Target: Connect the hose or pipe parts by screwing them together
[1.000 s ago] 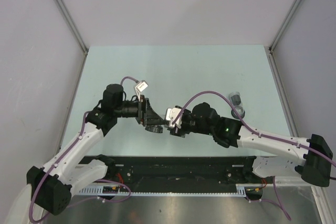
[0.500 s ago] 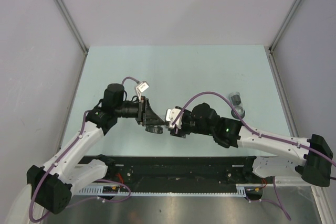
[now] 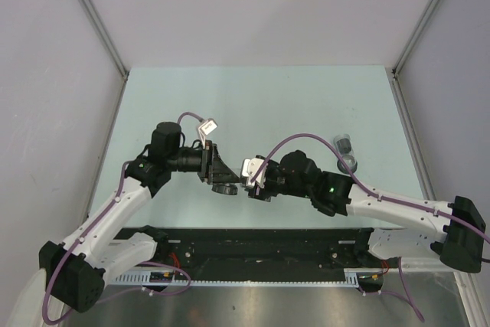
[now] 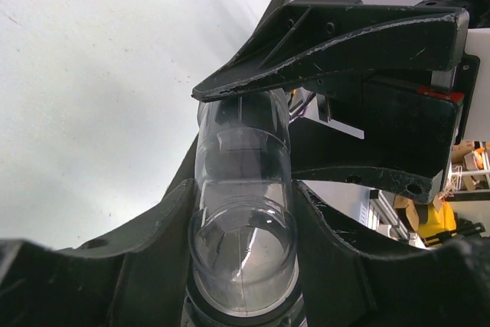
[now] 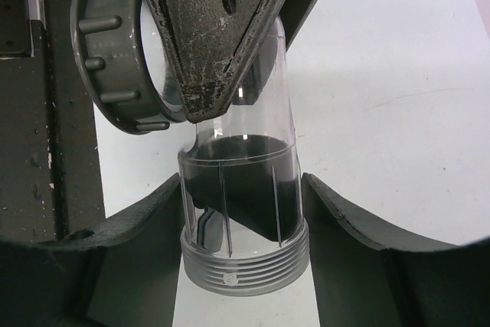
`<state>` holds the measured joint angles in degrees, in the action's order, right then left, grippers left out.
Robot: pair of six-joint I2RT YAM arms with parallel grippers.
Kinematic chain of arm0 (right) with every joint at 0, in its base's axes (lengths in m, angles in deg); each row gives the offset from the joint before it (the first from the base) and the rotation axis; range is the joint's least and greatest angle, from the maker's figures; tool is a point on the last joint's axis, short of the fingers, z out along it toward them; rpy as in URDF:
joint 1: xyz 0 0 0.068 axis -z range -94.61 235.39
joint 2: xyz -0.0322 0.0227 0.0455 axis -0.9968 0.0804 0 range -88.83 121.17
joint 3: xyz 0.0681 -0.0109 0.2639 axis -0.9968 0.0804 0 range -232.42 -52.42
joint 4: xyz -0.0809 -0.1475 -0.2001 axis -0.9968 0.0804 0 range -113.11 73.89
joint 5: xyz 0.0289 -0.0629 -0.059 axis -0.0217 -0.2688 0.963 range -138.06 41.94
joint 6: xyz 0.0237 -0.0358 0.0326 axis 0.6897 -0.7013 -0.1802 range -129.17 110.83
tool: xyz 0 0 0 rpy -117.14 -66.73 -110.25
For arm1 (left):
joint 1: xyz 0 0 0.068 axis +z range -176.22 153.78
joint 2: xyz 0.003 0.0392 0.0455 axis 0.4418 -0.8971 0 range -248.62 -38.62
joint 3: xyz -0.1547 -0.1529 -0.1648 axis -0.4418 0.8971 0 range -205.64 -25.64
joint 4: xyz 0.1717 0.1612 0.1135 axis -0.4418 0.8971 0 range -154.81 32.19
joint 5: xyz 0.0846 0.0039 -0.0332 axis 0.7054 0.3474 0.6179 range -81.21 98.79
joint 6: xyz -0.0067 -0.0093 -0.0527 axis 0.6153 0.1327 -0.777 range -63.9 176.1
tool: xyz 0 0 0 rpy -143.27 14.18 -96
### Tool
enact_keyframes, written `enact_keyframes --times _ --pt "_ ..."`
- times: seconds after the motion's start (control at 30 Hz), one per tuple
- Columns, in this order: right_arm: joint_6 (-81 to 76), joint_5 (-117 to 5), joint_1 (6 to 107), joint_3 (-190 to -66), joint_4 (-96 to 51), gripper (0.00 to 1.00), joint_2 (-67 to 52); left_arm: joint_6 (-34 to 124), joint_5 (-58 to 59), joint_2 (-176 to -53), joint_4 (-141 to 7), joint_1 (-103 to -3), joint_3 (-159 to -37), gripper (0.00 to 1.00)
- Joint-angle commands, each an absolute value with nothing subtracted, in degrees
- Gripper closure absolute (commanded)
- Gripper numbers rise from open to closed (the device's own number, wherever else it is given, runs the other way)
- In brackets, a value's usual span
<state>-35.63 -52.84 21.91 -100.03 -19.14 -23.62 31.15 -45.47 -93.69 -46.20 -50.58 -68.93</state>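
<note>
A clear plastic pipe part (image 5: 242, 212) with a threaded collar is held off the table between both grippers. My right gripper (image 5: 241, 189) is shut on it just above the thread. My left gripper (image 4: 243, 197) is shut on the plain end of the same clear pipe (image 4: 243, 243). In the top view the left gripper (image 3: 222, 174) and the right gripper (image 3: 249, 178) meet nose to nose at the table's near middle. A grey ribbed ring nut (image 5: 96, 63) sits beside the pipe's far end, under the left fingers; it shows as the dark ring (image 3: 224, 188).
Another small fitting (image 3: 346, 148) lies on the pale green table (image 3: 260, 105) to the right, beyond the right arm. A black rail (image 3: 260, 254) runs along the near edge between the arm bases. Grey walls close in the table on three sides.
The left jaws have closed in on the clear pipe. Both arms have stayed almost in place.
</note>
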Motion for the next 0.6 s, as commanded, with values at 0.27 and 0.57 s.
enact_keyframes --times 0.27,0.57 --pt "-34.57 -52.72 22.64 -100.5 -21.61 0.8 -24.93 32.02 -49.04 -94.16 -46.53 -50.48 -69.76 0.37" --pt "-33.87 -53.34 23.43 -100.5 -22.23 0.76 -24.49 32.28 -50.54 -95.22 -46.53 -50.57 -70.12 1.0"
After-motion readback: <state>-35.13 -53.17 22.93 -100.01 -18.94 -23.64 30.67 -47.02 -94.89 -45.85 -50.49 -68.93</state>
